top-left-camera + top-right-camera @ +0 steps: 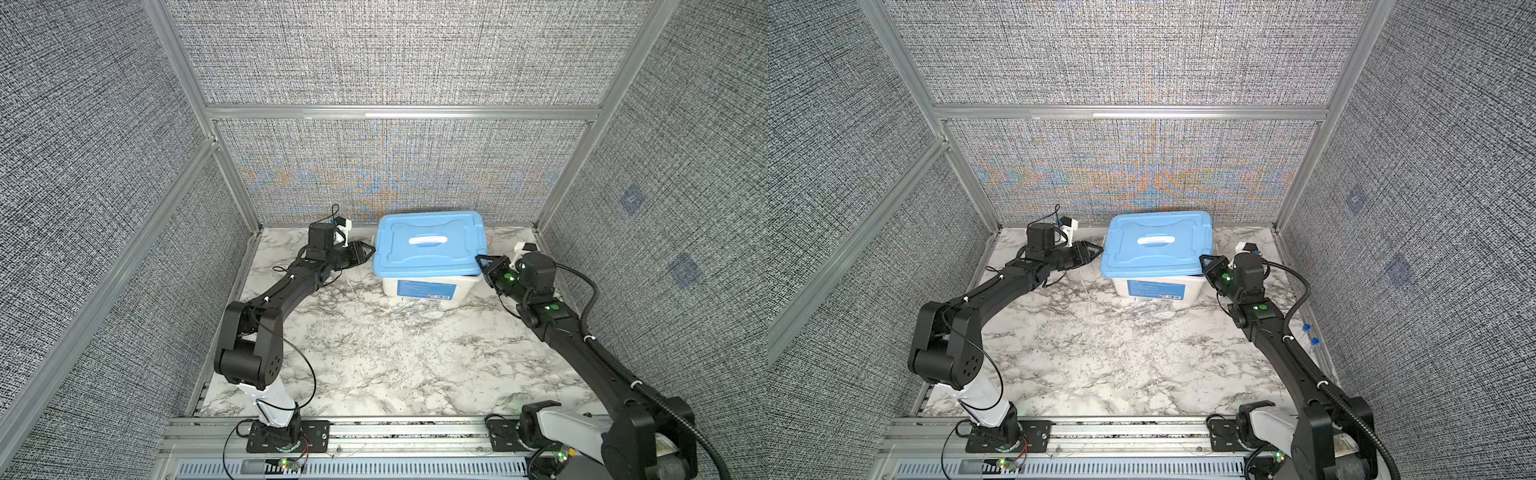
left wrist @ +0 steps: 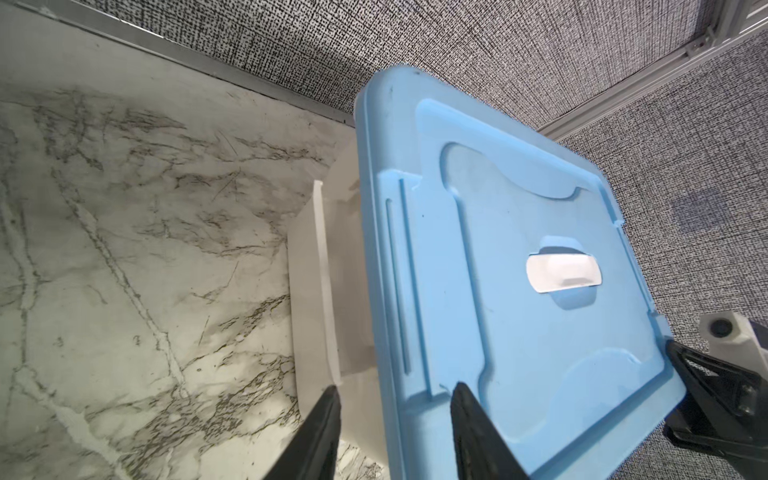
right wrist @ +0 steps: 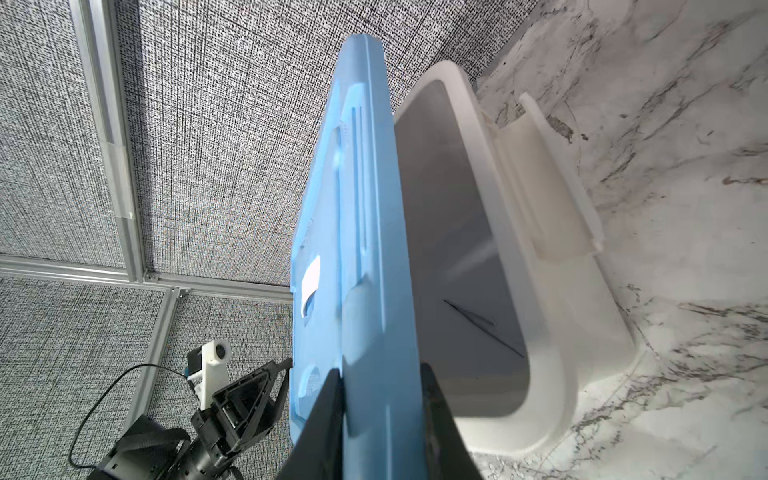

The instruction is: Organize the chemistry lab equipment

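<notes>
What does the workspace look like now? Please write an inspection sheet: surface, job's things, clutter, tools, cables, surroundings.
Surface: marble-patterned tabletop, no spill seen.
Job's things: two blue-capped tubes at the table's right edge, beside the right arm.
Clutter: white tub at the back, blue lid lifted askew over it.
Tools: right tool clamps the lid's right edge; left tool straddles its left edge, grip unclear.
Cables: black cable loops beside the left arm; corrugated hose along the right arm.
Surroundings: grey fabric panels, aluminium frame.
</notes>
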You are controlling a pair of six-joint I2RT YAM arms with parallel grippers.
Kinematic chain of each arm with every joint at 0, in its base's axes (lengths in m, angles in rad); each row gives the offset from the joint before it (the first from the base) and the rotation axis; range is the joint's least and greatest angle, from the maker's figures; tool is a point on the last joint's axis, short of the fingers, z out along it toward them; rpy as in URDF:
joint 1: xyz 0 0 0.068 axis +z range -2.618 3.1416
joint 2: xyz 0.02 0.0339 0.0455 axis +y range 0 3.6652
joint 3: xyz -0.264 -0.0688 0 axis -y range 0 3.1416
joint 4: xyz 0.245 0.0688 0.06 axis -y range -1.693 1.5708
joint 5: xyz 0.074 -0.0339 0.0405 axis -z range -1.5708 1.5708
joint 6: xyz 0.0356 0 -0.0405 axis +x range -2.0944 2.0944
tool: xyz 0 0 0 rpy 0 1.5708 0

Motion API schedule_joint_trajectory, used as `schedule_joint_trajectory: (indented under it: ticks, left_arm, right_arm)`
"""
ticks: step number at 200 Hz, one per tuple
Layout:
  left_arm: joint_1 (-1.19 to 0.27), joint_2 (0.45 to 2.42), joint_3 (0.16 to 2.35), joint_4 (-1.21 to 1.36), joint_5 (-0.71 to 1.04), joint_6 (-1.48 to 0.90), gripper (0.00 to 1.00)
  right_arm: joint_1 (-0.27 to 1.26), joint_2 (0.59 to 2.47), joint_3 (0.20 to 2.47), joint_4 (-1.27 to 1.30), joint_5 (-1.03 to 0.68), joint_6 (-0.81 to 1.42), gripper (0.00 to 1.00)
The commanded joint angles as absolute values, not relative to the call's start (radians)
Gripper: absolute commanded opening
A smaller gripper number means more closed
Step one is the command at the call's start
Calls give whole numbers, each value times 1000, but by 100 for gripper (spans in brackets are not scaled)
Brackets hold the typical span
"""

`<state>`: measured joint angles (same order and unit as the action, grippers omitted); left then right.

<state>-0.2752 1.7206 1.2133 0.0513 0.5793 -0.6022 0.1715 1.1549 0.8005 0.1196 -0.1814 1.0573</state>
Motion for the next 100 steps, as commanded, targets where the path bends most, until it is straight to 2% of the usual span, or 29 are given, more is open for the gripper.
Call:
schedule_joint_trajectory:
  ticks: [1, 100]
  left_arm:
    - [-281, 1730, 1224, 90, 600, -619, 45]
    - [-316, 1791, 1262, 102, 618, -626, 44]
  right_arm:
    - [176, 1150, 786, 118, -61, 1029, 20]
    - [198, 1126, 770, 85, 20, 986, 20]
